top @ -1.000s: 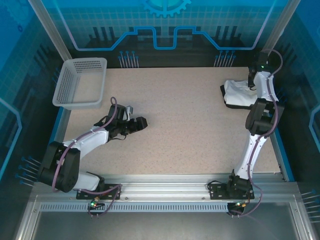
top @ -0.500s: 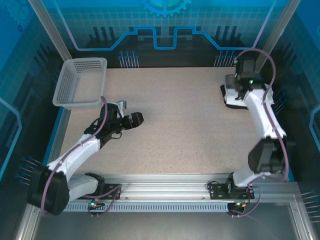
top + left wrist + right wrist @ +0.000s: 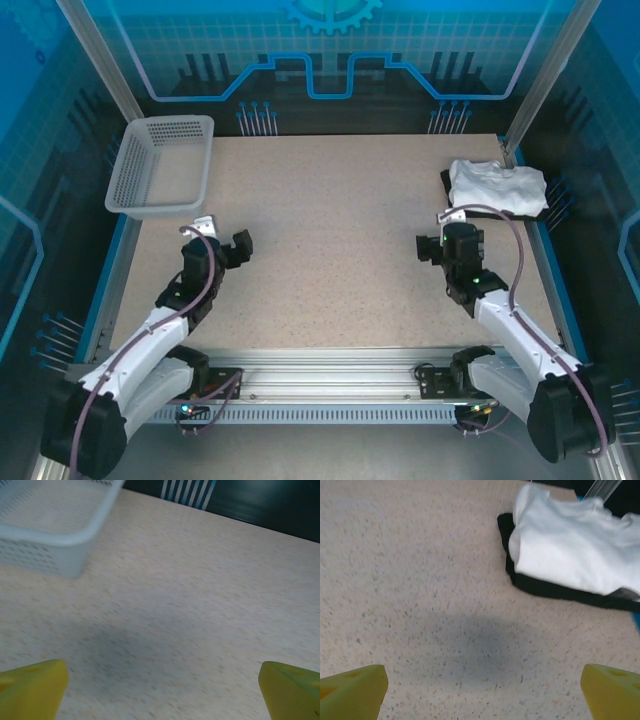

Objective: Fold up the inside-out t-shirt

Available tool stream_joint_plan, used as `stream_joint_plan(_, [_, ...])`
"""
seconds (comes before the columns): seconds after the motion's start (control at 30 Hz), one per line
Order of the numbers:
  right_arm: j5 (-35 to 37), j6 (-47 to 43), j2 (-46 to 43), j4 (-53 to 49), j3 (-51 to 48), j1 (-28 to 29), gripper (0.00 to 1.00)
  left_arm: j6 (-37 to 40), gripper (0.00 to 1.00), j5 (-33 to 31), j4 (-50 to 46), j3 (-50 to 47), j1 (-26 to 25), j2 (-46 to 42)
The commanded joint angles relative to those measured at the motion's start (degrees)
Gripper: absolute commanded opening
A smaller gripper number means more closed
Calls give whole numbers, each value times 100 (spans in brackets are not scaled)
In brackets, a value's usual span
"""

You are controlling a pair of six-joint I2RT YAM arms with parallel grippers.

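The inside-out t-shirt (image 3: 497, 185) lies bunched in the far right corner of the table (image 3: 340, 220). It rests on a black folded garment (image 3: 545, 591), whose edge shows along the shirt's near and left sides.

We judge the shirt to be light, limp, wrinkled cotton. It should sag and drape from any single pinch, it is unlikely to slip between the pads, and it cannot break. A deep bite might drag the black garment along with it, so we would pinch the top white layer only, at a raised fold on its near left edge. After that we would spread it flat before hunting for shoulders or hem. The cloth is too crumpled for us to tell which bump is a sleeve or the collar.

The right gripper (image 3: 482, 692) sits to the near left of the shirt, spread wide with nothing between its fingers. The left gripper (image 3: 160, 692), well apart on the left side near the white basket (image 3: 160, 165), is likewise wide open and empty.
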Motion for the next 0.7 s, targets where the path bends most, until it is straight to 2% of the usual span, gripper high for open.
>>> stream_joint_plan(0.0, [-20, -78, 172, 1713, -401, -114, 100, 1111, 99, -736, 1799, -379, 114, 498])
stream_joint_plan(0.13, [56, 82, 878, 2491, -676, -324, 100, 1401, 99, -313, 3076, -515, 480, 1566])
stream_joint_plan(0.27, [-371, 93, 1343, 3037, -723, -492, 100, 1857, 99, -2, 4567, -602, 612, 2693])
stream_joint_plan(0.37, [-681, 10, 1531, 3618, -811, -566, 100, 1873, 99, 195, 4968, -540, 740, 3181])
stream_joint_plan(0.43, [-826, -49, 1670, 3809, -783, -612, 100, 1892, 99, 498, 5571, -595, 861, 3661])
stream_joint_plan(0.53, [-1131, -145, 1923, 4372, -834, -735, 100, 1809, 99, 708, 5846, -596, 996, 3955])
stream_joint_plan(0.6, [-1258, -168, 2219, 4744, -871, -807, 100, 1780, 99, 928, 5302, -464, 1017, 3801])
stream_joint_plan(0.67, [-1355, -132, 2580, 5170, -924, -862, 100, 1855, 99, 1118, 5162, -344, 1047, 3861])
